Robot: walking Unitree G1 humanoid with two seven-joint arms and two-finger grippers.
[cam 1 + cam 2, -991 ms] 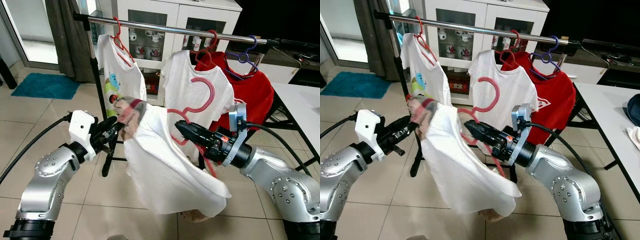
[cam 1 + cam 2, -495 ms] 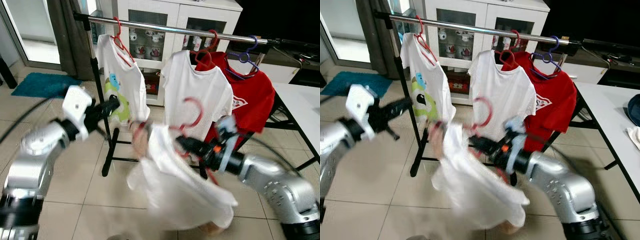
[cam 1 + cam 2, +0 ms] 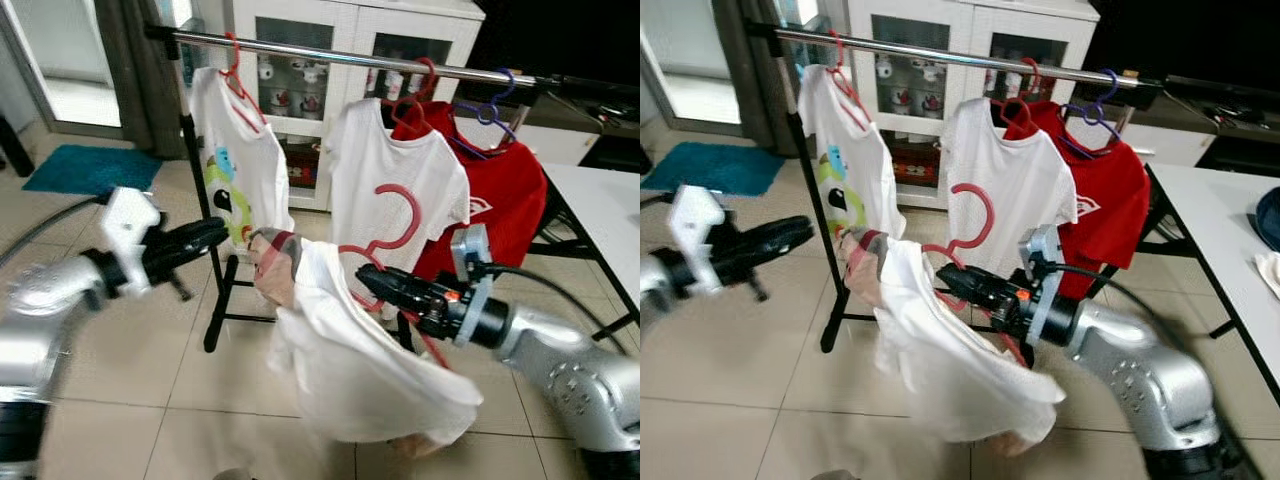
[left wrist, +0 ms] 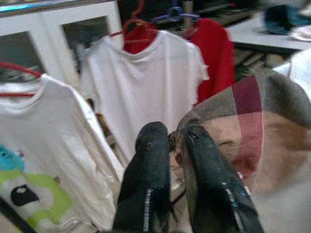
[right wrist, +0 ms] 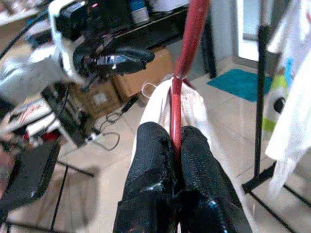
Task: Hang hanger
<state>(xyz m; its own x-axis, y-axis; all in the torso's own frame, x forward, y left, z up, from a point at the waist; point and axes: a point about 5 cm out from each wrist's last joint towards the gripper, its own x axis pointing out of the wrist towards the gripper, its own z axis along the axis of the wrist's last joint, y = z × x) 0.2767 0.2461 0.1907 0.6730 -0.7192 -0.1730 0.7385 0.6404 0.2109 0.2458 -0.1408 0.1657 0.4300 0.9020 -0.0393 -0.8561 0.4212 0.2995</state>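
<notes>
The red hanger (image 3: 395, 235) sits in front of the clothes rail (image 3: 330, 51), well below the bar, its hook standing upright just ahead of the white T-shirt (image 3: 395, 175) that hangs at the rail's middle. A loose white garment (image 3: 365, 365) is draped over it, drooping down toward the tiled floor (image 3: 130, 400), with a plaid tan-and-red patch (image 3: 275, 262) bunched at its near-left shoulder. The hanger itself looks like thin, stiff plastic, light in the hand; the garment is soft and limp, so the load will probably swing and could slide off a tilted arm (the cloth hangs lopsided already). The neck just under the hook seems the sensible place to hold, keeping the hook free to catch the bar.

The right gripper (image 3: 385, 287) has its two black fingers (image 5: 155, 160) clenched on the hanger's red stem, cloth bunched just beyond the tips, as the right wrist view shows plainly.

The left gripper (image 3: 205, 238) is held out to the left, near the plaid patch but apart from it. In the left wrist view its fingers (image 4: 150, 165) lie close together with nothing between them, the plaid cloth just beyond.

Further along the rail hang a white T-shirt with a cartoon print (image 3: 235, 160) and a red T-shirt (image 3: 500, 190).
</notes>
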